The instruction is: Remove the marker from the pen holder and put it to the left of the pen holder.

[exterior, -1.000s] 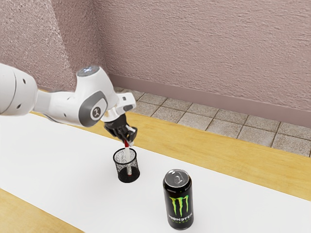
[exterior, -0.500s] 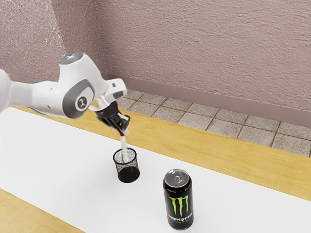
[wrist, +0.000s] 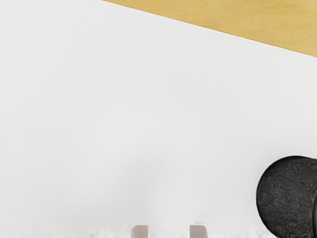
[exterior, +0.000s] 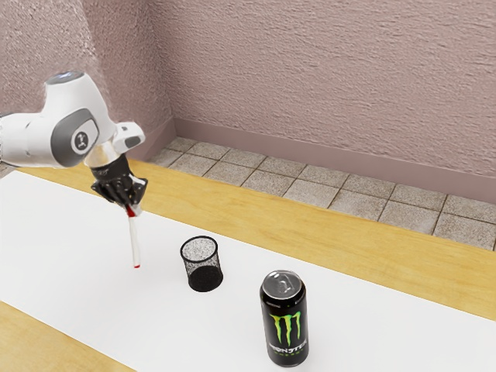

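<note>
Marker (exterior: 135,240): clamped by upper part in gripper (exterior: 133,208); hanging near-upright, clear of pen holder (exterior: 205,279), toward exterior view's left; likely to topple and roll if let go upright or too high over white surface (exterior: 70,263); since earlier frame, drawn out of pen holder and carried left; no shift seen in pen holder or can (exterior: 285,325).
</note>
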Robot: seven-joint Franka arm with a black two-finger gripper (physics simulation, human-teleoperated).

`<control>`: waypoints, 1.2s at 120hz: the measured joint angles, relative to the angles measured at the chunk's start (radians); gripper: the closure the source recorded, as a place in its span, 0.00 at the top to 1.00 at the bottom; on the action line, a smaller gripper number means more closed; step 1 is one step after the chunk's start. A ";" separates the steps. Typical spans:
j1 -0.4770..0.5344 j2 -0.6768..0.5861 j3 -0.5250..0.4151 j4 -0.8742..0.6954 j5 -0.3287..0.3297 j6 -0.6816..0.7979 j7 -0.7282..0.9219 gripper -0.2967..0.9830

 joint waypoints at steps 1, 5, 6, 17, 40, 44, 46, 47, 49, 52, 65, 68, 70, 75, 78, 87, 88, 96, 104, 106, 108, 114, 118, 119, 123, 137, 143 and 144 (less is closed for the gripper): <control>0.003 0.008 0.000 0.004 0.001 -0.006 0.000 0.15; 0.013 0.040 0.001 0.027 0.005 -0.032 -0.001 0.15; 0.015 0.049 0.001 0.035 0.007 -0.040 -0.001 0.15; 0.036 0.169 0.003 0.143 0.021 -0.130 -0.002 0.15; 0.036 0.328 0.002 0.296 0.025 -0.280 0.001 0.17; 0.036 0.347 0.001 0.312 0.024 -0.294 0.002 0.18; 0.035 0.356 0.001 0.317 0.023 -0.300 0.003 0.18; 0.035 0.359 0.000 0.320 0.023 -0.303 0.004 0.18; 0.035 0.367 0.000 0.325 0.022 -0.308 0.004 0.18; 0.035 0.377 -0.001 0.332 0.020 -0.315 0.006 0.19; 0.034 0.421 -0.005 0.372 0.014 -0.334 0.011 0.19; 0.034 0.430 -0.006 0.380 0.013 -0.337 0.012 0.20; 0.034 0.436 -0.007 0.384 0.012 -0.338 0.013 0.20; 0.033 0.454 -0.010 0.401 0.010 -0.341 0.015 0.20; 0.033 0.470 -0.012 0.416 0.009 -0.342 0.016 0.20; 0.033 0.504 -0.021 0.447 0.006 -0.342 0.020 0.21; 0.033 0.507 -0.022 0.448 0.006 -0.341 0.020 0.22; 0.034 0.525 -0.027 0.462 0.001 -0.337 0.024 0.23; 0.033 0.533 -0.030 0.466 -0.003 -0.334 0.028 0.26; 0.033 0.534 -0.031 0.468 -0.003 -0.333 0.029 0.27; 0.033 0.535 -0.032 0.469 -0.004 -0.332 0.030 0.29; 0.034 0.541 -0.034 0.472 -0.005 -0.330 0.033 0.33; 0.034 0.543 -0.034 0.474 -0.006 -0.329 0.035 0.35; 0.034 0.543 -0.035 0.475 -0.006 -0.329 0.035 0.35; 0.036 0.543 -0.035 0.482 -0.006 -0.328 0.037 0.38; 0.062 0.501 -0.034 0.560 -0.003 -0.337 0.048 0.54; 0.058 0.400 -0.035 0.575 -0.003 -0.372 0.055 0.59; 0.054 0.380 -0.035 0.576 -0.003 -0.380 0.057 0.59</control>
